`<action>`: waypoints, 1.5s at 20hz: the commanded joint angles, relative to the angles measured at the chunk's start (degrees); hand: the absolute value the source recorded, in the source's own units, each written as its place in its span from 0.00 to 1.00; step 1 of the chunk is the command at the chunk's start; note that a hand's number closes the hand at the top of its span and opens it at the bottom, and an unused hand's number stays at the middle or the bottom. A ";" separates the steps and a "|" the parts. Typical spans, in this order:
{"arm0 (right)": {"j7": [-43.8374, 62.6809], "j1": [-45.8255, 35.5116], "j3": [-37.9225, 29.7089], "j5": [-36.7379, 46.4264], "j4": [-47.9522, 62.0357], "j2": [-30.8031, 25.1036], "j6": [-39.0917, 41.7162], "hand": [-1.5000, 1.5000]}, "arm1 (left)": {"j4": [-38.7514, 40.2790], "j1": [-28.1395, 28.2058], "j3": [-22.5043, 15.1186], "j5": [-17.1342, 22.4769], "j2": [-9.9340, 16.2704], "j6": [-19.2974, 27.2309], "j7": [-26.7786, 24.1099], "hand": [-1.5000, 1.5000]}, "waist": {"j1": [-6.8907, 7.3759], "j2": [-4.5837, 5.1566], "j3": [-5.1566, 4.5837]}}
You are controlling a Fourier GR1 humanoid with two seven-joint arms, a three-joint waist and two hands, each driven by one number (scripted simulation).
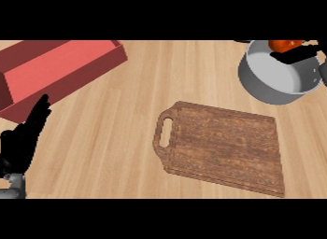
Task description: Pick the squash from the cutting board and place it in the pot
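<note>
Left hand (20, 144) rests at the lower-left edge of the head view, fingers straight and pointing up, holding nothing. Beside it stands a red box (53, 70) (open-topped). Centre: the wooden cutting board (225, 147) lies flat on the counter (125, 140), handle slot toward the left, its surface bare. Upper right: the right hand (301, 52) is above the grey pot (280, 74), fingers curled around the orange squash (287, 45), over the pot's far rim.

Light wooden counter (125, 140) (grain running front to back), evenly lit, red open box (53, 70) at upper left
</note>
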 commanded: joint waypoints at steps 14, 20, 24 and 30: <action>-15.25 -4.79 -16.01 -15.60 7.61 2.42 2.70 0.00 | 0.32 -0.67 0.61 -0.76 0.21 -0.34 -0.34 0.50 | -0.27 -0.19 0.13; -15.88 -5.73 -22.27 -22.39 10.16 -1.71 11.93 0.00 | 2.87 -2.05 2.06 -0.14 -0.04 -0.25 -0.21 0.50 | -1.53 -0.37 -0.01; -15.78 -4.00 -22.04 -22.75 11.44 -4.90 18.49 0.00 | 1.18 -0.48 1.29 -1.19 -0.78 0.06 -0.78 0.50 | -1.91 -0.71 -0.04; -19.43 1.81 -24.24 -25.51 12.19 -9.37 26.04 0.00 | -1.14 3.51 1.49 -0.84 -1.14 -0.70 -1.82 0.50 | -1.73 -0.66 0.00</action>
